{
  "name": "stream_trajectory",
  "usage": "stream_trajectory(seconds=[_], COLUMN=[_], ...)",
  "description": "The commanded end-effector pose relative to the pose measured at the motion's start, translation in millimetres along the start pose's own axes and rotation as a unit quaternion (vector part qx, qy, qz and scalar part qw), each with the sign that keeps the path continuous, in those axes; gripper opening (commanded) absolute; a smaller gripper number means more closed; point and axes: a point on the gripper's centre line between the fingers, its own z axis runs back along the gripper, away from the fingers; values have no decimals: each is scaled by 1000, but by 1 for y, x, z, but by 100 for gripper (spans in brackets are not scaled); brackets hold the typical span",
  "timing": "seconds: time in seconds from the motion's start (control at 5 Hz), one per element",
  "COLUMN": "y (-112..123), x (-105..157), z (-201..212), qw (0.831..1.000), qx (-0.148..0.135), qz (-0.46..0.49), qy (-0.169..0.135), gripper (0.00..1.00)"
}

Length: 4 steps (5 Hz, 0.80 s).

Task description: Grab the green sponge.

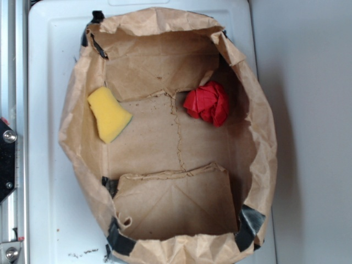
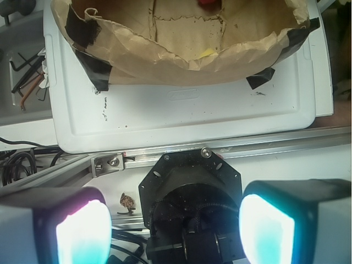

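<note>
Gripper (image 2: pixel 170 231): seen in the wrist view only, its two glowing, pale teal-lit finger pads (image 2: pixel 82 234) spread wide apart with nothing held between them; a black round motor base (image 2: pixel 190 192) is visible in the gap, beyond it an aluminium rail (image 2: pixel 247 146), and farther still a white plastic tray (image 2: pixel 187 110). Green sponge (image 1: pixel 109 114): a yellow foam sponge of roughly trapezoid shape with a thin dark-green layer along its lower right edge, leaning inside a crumpled brown paper bag (image 1: pixel 71 126), against the bag's left wall in the exterior view; in the wrist view only a small yellow sliver is glimpsed past the bag's rim. Red crumpled fabric ball (image 1: pixel 207 103): lying on the bag floor toward the upper right, well apart from the sponge. The bag is folded open, patched with black tape (image 1: pixel 250 223) at its corners, and stands on the tray. Loose cables (image 2: pixel 25 71) are seen at the left of the wrist view.
</note>
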Motion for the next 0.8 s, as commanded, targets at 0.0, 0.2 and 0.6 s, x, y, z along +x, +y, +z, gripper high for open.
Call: stream_trajectory(seconds=[0.0, 0.2, 0.6], y=[0, -6, -7], x=[0, 25, 66], z=[0, -6, -21], qw=[1000, 1000, 997], qx=[0, -2, 6], qz=[0, 24, 62], qy=[0, -19, -33], gripper=[100, 100, 100])
